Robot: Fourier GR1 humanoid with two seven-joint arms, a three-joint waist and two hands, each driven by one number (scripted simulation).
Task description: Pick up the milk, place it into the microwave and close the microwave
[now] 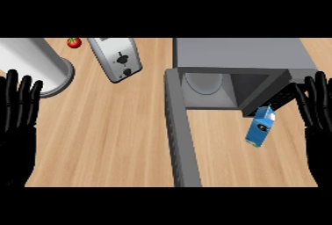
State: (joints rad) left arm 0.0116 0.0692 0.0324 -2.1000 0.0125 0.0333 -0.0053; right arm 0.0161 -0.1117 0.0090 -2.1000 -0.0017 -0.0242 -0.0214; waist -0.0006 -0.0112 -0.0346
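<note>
while the milk stood untouched on the table just in front of the microwave, at the right end of its open mouth, the step in hand looked to be the pick-up. the right hand was just right of the carton, fingers straight and spread, holding nothing. the left hand rested open far left of the microwave, also empty. to do it well, the right hand would likely need to close round the carton's flat sides below its folded top, keep it upright, and carry it clear of the microwave door, which swung out toward the robot left of the carton. the carton was a slim blue box with a dark label; the microwave a plain grey metal box with a pale round plate inside. the table was light wood grain. left of the microwave lay a grey toaster, a small red tomato and a wide pale cylinder.
</note>
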